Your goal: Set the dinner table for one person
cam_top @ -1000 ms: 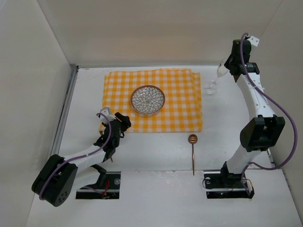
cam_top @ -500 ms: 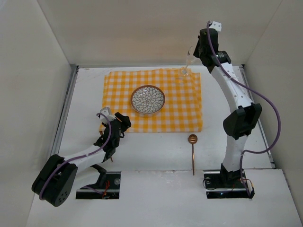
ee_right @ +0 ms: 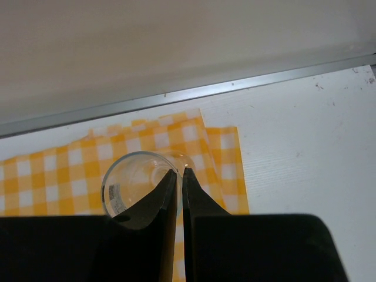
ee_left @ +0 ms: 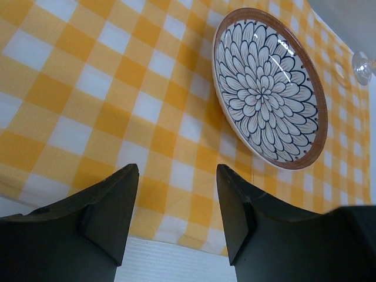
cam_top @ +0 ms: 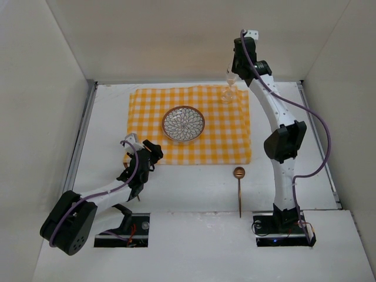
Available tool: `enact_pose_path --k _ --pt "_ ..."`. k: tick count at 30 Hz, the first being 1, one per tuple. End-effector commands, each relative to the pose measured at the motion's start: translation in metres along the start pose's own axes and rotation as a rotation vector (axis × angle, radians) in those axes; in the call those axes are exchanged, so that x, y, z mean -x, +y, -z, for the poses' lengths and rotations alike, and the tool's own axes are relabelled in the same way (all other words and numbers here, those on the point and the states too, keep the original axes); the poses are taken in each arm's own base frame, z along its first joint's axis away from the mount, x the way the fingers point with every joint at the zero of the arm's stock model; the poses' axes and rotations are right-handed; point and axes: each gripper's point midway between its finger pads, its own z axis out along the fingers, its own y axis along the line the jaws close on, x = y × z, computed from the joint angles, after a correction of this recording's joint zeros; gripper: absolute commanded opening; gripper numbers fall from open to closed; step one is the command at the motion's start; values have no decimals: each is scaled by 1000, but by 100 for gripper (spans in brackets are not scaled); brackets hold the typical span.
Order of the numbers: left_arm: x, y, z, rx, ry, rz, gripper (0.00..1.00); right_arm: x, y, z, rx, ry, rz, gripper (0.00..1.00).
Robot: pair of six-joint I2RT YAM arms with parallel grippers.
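Note:
The white dinner table [cam_top: 294,135] carries a yellow-and-white checked cloth [cam_top: 223,135] with a flower-patterned plate [cam_top: 183,124] on it. My right gripper [cam_top: 234,73] is shut on the rim of a clear glass [cam_top: 228,89] at the cloth's far right corner; I cannot tell if its foot touches the cloth. In the right wrist view the right gripper [ee_right: 179,173] pinches the glass [ee_right: 132,182] wall. My left gripper [cam_top: 154,154] is open and empty at the cloth's near left corner. In the left wrist view the left gripper [ee_left: 176,176] faces the plate [ee_left: 267,111].
A brown spoon [cam_top: 239,188] lies on the table in front of the cloth's near right corner, bowl toward the cloth. White walls close in the table on the left, back and right. The cloth's far right corner [ee_right: 226,158] is folded.
My right arm has swung left from the table's right side, carrying the glass to the cloth's far right corner. The left arm has not moved.

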Motion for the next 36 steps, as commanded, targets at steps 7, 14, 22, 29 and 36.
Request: enact_pose_path --k 7,14,22,29,36 --pt "9 -9 -3 -22 -29 38 53 24 9 8 10 -70 -12 9" --pt "9 -8 -3 -21 -29 38 53 13 15 1 26 -45 -16 9" --pt "10 -9 -3 -21 -29 40 53 -2 17 -9 29 -12 -13 11" --pt "9 -8 -3 -19 -28 38 53 1 13 -9 26 -14 -33 29" --pt "7 -9 -4 -24 -19 38 53 23 10 7 52 -55 -65 41"
